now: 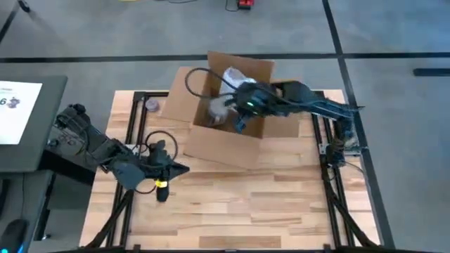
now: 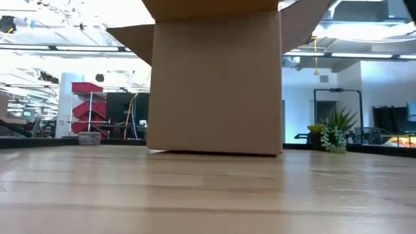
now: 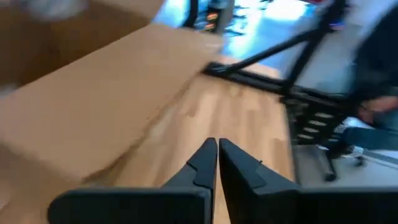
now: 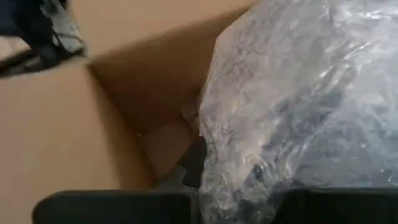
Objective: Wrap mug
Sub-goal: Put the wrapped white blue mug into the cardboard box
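The right gripper reaches down into the open box, pinching a bubble-wrapped bundle, presumably the mug, so it can be lowered inside; whether a mug sits in the wrap cannot be seen. The left gripper, fingers pressed together, waits above the table just outside the box, well apart from the right one.

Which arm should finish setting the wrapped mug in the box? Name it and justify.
Right. Its hand is already inside the cardboard box against the bubble-wrapped mug. The left hand is shut and empty above the table outside the box.
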You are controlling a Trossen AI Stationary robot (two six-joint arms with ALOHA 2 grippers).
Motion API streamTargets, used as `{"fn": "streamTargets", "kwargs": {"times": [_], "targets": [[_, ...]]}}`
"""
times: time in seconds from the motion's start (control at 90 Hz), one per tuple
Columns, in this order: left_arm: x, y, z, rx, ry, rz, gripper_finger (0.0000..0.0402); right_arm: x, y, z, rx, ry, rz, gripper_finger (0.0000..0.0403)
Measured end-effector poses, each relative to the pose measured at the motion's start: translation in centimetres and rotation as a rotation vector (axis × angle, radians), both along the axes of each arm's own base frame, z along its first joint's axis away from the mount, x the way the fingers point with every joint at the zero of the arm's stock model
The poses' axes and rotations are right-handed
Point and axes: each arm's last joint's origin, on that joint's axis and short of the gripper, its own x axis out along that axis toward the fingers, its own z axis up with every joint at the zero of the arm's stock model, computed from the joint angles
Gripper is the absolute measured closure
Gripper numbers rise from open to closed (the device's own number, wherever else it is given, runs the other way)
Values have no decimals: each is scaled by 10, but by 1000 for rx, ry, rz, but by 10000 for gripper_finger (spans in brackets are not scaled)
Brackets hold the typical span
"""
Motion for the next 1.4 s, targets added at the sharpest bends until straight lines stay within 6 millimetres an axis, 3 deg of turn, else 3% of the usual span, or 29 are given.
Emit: {"fn": "streamTargets", "kwargs": {"times": [0.156,0.3,0.444,0.611,0.689,0.756,0.822,0.922,1.0,1.144,1.289,1.4], "targets": [[-2,-2,14,1,-105,-59,402,28,-25,-46,53,173,30,379],[-2,-2,29,-34,-221,-67,402,41,-45,-88,181,347,54,379],[-2,-2,40,-27,-314,-76,402,50,-63,-116,265,444,152,379],[-3,0,48,-25,-382,-48,402,55,-84,-131,334,422,238,381],[-2,2,49,-20,-390,-23,402,58,-95,-141,244,453,197,381],[-1,4,50,-18,-393,-2,402,63,-104,-162,246,504,186,380],[-1,5,51,-23,-400,8,402,62,-103,-165,229,558,204,378],[-1,7,54,-17,-431,26,402,48,-90,-139,239,570,266,380],[0,9,57,-16,-447,37,402,44,-84,-134,248,598,310,381],[1,12,59,-16,-462,49,402,53,-80,-151,277,621,376,377],[0,12,61,-23,-484,47,402,55,-71,-156,365,607,452,373],[-1,10,61,-28,-482,38,402,61,-61,-175,410,616,498,371]]}}
